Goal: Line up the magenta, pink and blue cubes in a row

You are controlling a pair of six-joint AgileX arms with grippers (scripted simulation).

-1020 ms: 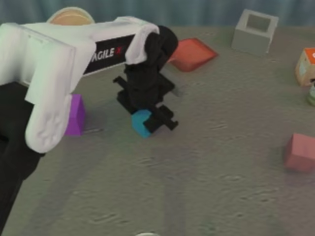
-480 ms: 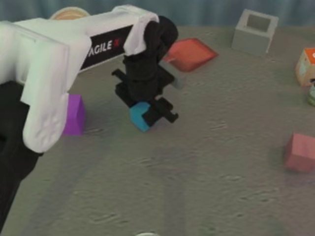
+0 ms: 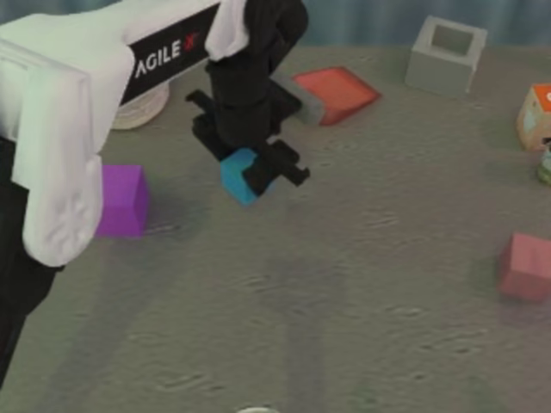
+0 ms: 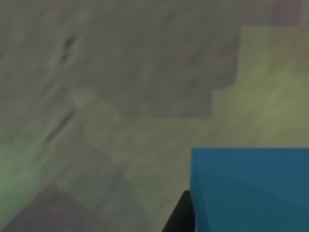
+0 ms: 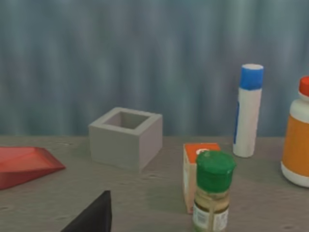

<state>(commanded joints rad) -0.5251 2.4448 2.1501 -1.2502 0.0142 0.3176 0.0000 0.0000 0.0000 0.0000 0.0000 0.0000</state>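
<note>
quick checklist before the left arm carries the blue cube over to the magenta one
1. Blue cube held in left gripper jaws: ok.
2. Cube lifted off the table: ok, its shadow lies apart below in the left wrist view.
3. Magenta cube standing free at the top view's left: ok.
4. Room beside the magenta cube: ok.
5. Pink cube in the row: not ok, far right.
6. Right arm out of the way: ok, not in the top view.

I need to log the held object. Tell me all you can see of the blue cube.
The blue cube is a small, plain, solid cyan block with matte faces. It is clamped in the left gripper, left of the table's middle, turned cornerwise. Black fingers cover its top; whether it clears the table is unclear. It fills a corner of the left wrist view.
</note>
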